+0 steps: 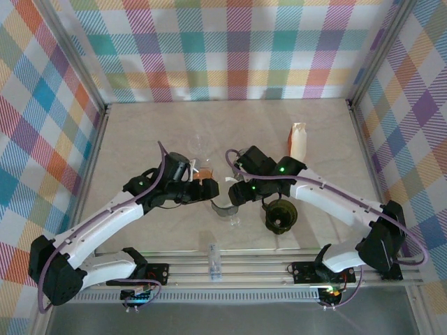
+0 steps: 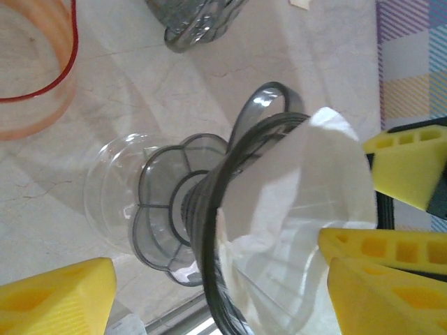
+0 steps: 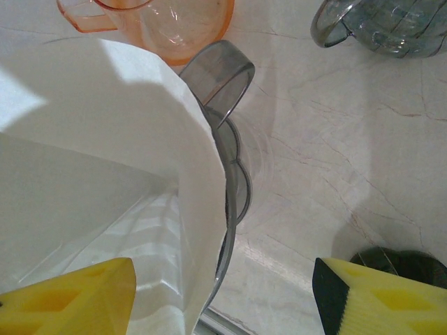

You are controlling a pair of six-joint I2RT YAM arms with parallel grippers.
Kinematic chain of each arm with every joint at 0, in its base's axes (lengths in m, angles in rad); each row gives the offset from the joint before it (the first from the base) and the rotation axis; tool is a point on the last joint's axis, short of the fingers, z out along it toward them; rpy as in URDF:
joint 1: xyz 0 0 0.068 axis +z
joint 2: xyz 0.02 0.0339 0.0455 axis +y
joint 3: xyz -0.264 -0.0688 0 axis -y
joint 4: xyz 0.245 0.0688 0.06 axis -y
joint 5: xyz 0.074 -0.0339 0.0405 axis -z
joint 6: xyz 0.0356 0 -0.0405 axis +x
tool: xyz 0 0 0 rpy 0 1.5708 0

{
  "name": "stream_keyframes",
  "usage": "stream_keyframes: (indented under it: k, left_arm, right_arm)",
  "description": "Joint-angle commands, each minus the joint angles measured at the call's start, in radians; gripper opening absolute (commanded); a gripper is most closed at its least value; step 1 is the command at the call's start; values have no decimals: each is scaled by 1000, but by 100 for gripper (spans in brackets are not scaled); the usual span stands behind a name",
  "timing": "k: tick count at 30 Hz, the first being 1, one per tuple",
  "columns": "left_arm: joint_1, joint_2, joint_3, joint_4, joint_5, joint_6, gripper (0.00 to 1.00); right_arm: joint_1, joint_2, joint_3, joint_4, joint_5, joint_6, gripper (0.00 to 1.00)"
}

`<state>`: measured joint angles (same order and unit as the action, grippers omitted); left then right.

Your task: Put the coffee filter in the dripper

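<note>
The grey see-through dripper (image 1: 225,209) stands on a clear glass between the two grippers, its scalloped base (image 2: 167,209) pointing away. The white coffee filter (image 2: 307,181) sits inside its cone and sticks out past the rim (image 3: 91,125). My left gripper (image 2: 223,286) is open, its yellow fingers wide on either side of the dripper's rim without pressing it. My right gripper (image 3: 223,300) is also open, with the filter's edge and the rim hanging between its spread fingers. In the top view the left gripper (image 1: 206,190) and the right gripper (image 1: 237,192) stand close together just above the dripper.
An orange cup (image 1: 204,172) stands just behind the grippers. A dark green dripper (image 1: 281,216) sits to the right. A grey-tinted glass vessel (image 3: 391,24) stands farther back. A pack of filters (image 1: 299,139) stands at the back right. A metal rail (image 1: 216,265) runs along the near edge.
</note>
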<state>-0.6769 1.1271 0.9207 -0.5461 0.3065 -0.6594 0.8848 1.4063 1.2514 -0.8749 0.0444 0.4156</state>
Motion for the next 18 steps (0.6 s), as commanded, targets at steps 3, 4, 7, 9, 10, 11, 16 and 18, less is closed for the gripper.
stream_keyframes:
  k: [3, 4, 7, 9, 10, 11, 16, 18]
  left_arm:
    - [-9, -6, 29, -77, -78, 20, 55]
    - [-9, -12, 29, -86, -91, 19, 54]
    - [-9, -25, 36, -111, -120, 20, 52]
    - [-9, -27, 37, -114, -122, 20, 51]
    - [-9, -26, 37, -110, -117, 19, 51]
    - [-8, -25, 36, -104, -109, 18, 51]
    - [-9, -17, 32, -82, -86, 8, 54]
    - [-8, -19, 30, -77, -84, 6, 56]
  right_arm:
    - [8, 11, 8, -15, 16, 29, 69]
    - [8, 13, 8, -21, 24, 32, 69]
    - [8, 15, 5, -31, 43, 40, 69]
    - [8, 15, 5, -33, 55, 46, 69]
    - [7, 16, 5, -31, 57, 45, 69]
    - [8, 16, 7, -26, 56, 44, 70]
    - [8, 10, 51, -15, 76, 17, 78]
    - [7, 10, 76, -7, 84, 5, 81]
